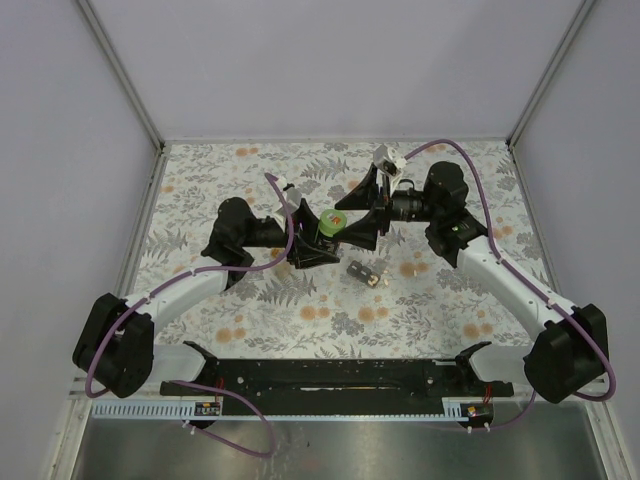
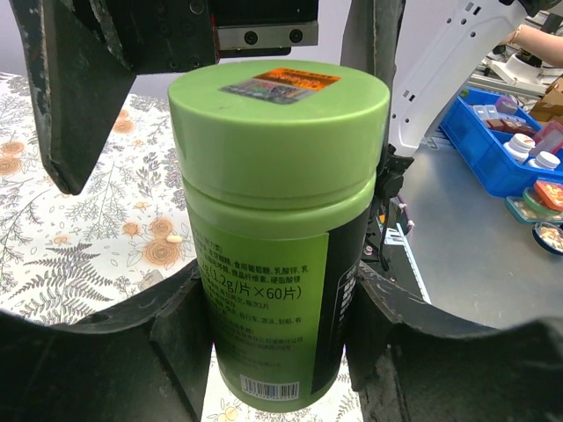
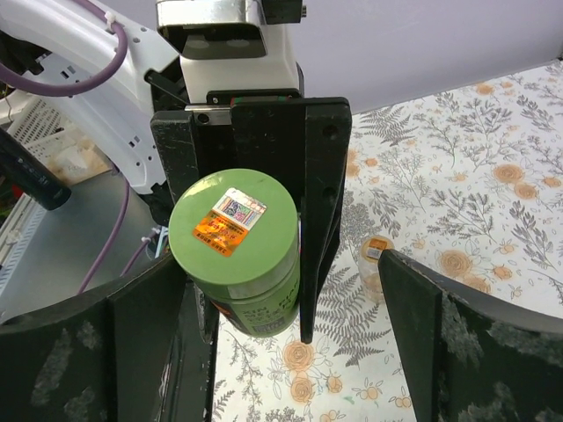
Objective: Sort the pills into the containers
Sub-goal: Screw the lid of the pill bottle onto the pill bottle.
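A green pill bottle [image 2: 264, 176] with a green lid and an orange sticker is held above the floral table, upright between the pads of my left gripper [image 2: 277, 303], which is shut on its body. In the top view the bottle [image 1: 329, 227] hangs mid-table. My right gripper [image 3: 281, 268] stands open, a finger on each side of the lid [image 3: 233, 233], the lid closer to its left finger [image 3: 149, 343]. One pale pill [image 2: 174, 238] lies on the table. A small clear jar [image 3: 376, 257] with an orange label rests just beyond.
The small clear jar [image 1: 368, 272] lies right of centre on the floral table [image 1: 250, 310]. A blue bin [image 2: 493, 149] of bottles sits off the table. Grey walls close in the back and sides; the black mounting rail [image 1: 330, 375] spans the near edge.
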### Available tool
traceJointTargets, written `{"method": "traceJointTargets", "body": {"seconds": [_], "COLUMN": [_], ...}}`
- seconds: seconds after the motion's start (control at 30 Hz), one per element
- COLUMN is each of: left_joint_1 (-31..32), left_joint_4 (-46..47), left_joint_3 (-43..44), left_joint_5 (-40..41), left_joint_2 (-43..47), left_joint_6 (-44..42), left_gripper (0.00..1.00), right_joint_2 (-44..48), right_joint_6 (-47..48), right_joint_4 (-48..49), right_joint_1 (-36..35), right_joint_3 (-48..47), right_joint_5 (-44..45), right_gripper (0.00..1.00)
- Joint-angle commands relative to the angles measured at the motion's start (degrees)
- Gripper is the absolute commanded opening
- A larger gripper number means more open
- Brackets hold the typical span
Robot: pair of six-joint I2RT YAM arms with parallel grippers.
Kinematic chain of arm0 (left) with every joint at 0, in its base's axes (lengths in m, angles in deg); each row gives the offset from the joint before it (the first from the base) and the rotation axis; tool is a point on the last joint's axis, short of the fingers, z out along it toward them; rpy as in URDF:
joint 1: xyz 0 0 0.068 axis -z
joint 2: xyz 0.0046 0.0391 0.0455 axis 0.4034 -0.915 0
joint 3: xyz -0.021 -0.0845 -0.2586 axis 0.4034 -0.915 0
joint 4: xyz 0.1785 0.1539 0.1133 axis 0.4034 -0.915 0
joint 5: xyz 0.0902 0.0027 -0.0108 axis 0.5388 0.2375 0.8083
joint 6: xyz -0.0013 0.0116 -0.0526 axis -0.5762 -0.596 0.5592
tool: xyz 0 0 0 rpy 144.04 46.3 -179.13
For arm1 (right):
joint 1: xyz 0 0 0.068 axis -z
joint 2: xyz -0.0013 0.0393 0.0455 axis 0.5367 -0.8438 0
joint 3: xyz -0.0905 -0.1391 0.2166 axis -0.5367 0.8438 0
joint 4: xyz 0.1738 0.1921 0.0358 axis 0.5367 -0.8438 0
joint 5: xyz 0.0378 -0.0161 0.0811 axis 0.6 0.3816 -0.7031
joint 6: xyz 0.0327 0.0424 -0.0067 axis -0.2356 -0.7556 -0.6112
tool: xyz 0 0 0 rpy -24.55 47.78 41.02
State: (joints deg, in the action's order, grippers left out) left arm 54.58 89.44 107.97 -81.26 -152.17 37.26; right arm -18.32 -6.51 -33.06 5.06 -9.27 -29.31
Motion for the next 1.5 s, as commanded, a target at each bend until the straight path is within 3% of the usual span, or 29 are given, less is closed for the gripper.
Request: {"method": "traceJointTargets", "body": {"seconds": [0.0,0.2,1.47], "left_joint_1": [0.15,0.15,0.85], "left_joint_4": [4.11,4.2,5.87], "left_joint_3": [-0.18,-0.27,-0.62], "left_joint_5": [-1.22,-1.84,-4.21], "left_joint_2": [0.43,0.52,-1.32], "left_joint_6": [-0.93,-1.11,0.56], "left_gripper": [0.0,0.0,0.0], "right_joint_2": [1.62,2.85,-1.72], "right_joint_6": [3.87,10.02,5.28], "right_joint_4": [-1.78,-8.81,-6.88], "right_joint_1": [-0.46,-0.55,-2.13], "right_joint_3": [-1.25,-2.65,-8.27], "right_joint_5": [0.73,1.6,-2.0], "right_gripper": [0.99,0.99,1.0]}}
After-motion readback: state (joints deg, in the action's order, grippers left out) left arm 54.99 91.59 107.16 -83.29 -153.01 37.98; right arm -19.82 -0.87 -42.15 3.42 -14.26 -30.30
